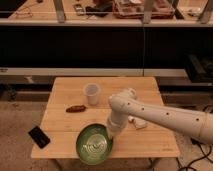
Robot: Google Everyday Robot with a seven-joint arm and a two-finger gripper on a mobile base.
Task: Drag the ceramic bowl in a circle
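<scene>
The ceramic bowl [94,143] is wide, shallow and glossy green with pale rings inside. It sits at the front edge of the wooden table [60,95], left of centre. My white arm reaches in from the right, and the gripper [112,132] points down at the bowl's right rim, touching it. The arm hides where the gripper meets the rim.
A small translucent whitish cup [92,94] stands behind the bowl. A brown elongated object [76,108] lies to the cup's left. A black phone-like object [38,136] lies at the front left corner. A small white item [138,122] lies right of the gripper. Dark shelving stands behind the table.
</scene>
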